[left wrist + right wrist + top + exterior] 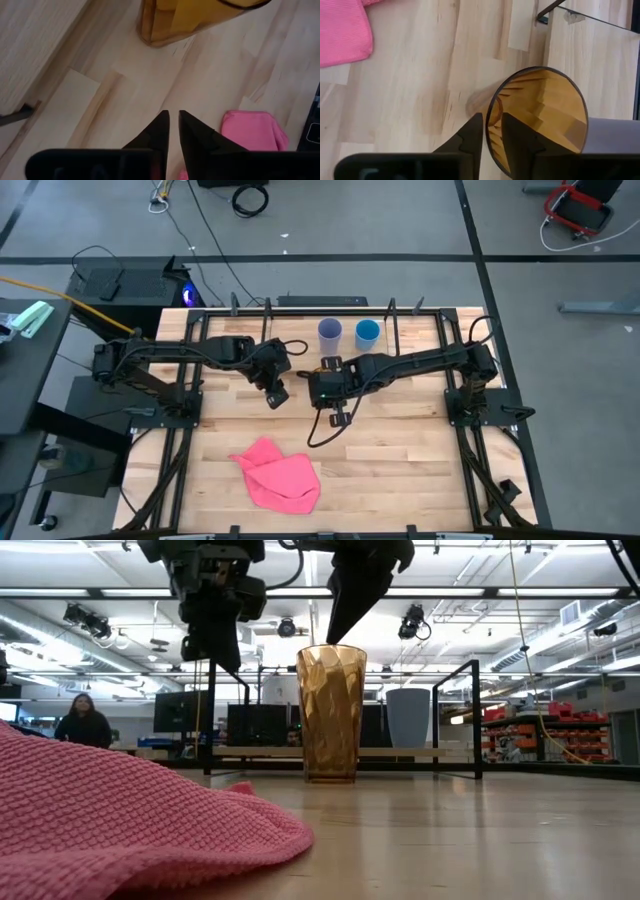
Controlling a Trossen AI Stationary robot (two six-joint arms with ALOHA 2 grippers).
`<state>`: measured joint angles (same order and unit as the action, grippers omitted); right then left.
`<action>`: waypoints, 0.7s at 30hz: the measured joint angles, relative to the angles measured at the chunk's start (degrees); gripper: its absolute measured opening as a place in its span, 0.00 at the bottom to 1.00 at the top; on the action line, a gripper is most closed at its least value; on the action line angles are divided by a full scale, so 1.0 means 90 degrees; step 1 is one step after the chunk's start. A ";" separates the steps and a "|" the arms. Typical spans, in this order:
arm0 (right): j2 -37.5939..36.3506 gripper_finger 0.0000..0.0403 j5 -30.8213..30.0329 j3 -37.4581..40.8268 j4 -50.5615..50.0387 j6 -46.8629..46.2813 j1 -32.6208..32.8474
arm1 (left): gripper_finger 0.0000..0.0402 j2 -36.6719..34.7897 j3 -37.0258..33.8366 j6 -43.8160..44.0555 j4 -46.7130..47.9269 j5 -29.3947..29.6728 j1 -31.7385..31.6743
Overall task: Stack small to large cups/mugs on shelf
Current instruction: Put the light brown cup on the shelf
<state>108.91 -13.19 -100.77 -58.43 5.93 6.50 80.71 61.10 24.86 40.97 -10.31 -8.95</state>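
Observation:
The amber translucent cup [331,710] stands upright with its base on the table, in front of the shelf [270,752]. It also shows in the right wrist view [545,115] and the left wrist view [185,20]. The lavender cup [330,332] and the small blue cup [368,332] stand side by side on the shelf at the table's far edge. My right gripper [492,127] is over the amber cup's rim, slightly open. My left gripper [173,122] hangs shut and empty above the table, left of the amber cup. My right gripper has the amber cup's rim [490,107] between its two fingers, one finger inside the cup and one outside. The fingers come from above, pointing down, and in the low view only their tips reach the rim [330,646]. The cup stands upright with its base on the table.
A pink cloth [280,475] lies crumpled near the table's front, left of the middle, and fills the low view's near left [120,810]. Black frame rails run along the table's sides. A person [84,720] sits in the room behind.

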 joint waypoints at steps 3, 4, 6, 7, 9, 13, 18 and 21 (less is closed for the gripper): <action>-0.0111 0.21 0.0000 -0.0028 -0.0049 -0.0135 0.0002 | 0.14 0.0000 0.0000 0.0002 -0.0135 0.0000 0.0000; -0.0150 0.21 0.0000 -0.0071 -0.0139 -0.0216 0.0002 | 0.14 0.0000 0.0000 0.0006 -0.0213 0.0000 0.0000; -0.0252 0.21 -0.0003 -0.0243 -0.0299 -0.0388 0.0002 | 0.16 0.0000 0.0000 0.0031 -0.0338 0.0000 0.0000; -0.0297 0.21 -0.0004 -0.0340 -0.0468 -0.0506 0.0002 | 0.16 0.0002 0.0000 0.0038 -0.0414 -0.0001 0.0000; -0.0418 0.21 -0.0004 -0.0556 -0.0749 -0.0809 0.0015 | 0.18 0.0000 0.0002 0.0022 -0.0575 0.0001 -0.0022; -0.0721 0.21 -0.0020 -0.0789 -0.1390 -0.1609 0.0097 | 0.20 0.0000 0.0002 0.0017 -0.0793 0.0019 -0.0184; -0.1448 0.21 -0.0118 -0.0421 -0.1688 -0.2517 0.0393 | 0.24 0.0000 0.0002 0.0024 -0.0999 0.0010 -0.0534; -0.1932 0.20 -0.0295 0.0061 -0.1667 -0.3110 0.0683 | 0.26 0.0000 0.0002 0.0077 -0.1215 -0.0034 -0.0754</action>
<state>91.52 -15.85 -100.23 -73.43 -22.05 12.65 80.71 61.12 25.56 30.03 -10.61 -15.74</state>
